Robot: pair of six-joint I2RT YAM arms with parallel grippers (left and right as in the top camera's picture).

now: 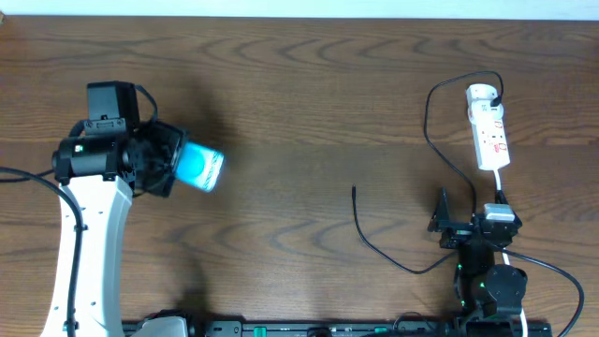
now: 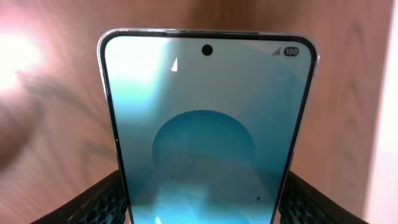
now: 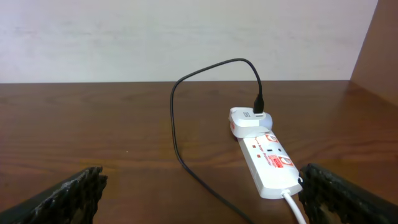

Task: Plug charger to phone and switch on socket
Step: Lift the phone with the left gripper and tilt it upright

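Closest to the lens, the left end effector [image 2: 202,208] is clenched on the phone [image 2: 205,124], with its fingers [image 2: 93,199] pressing both long edges and the blue-cyan screen facing the camera. Seen from overhead, the phone is at the left of the frame, held over the dark, wood-grained table [image 1: 299,84]. At lower right, the right end effector [image 3: 205,199] is spread wide and grasps nothing. Just beyond it the socket [image 3: 267,163], a white power strip with red marks, lies flat on the table. A white adapter [image 3: 247,121] sits at its far end. The charger [image 3: 176,124] loops from the adapter back across the table, and its tip [image 1: 354,190] lies free near the centre. Behind the table's far edge is a pale wall [image 3: 186,37].
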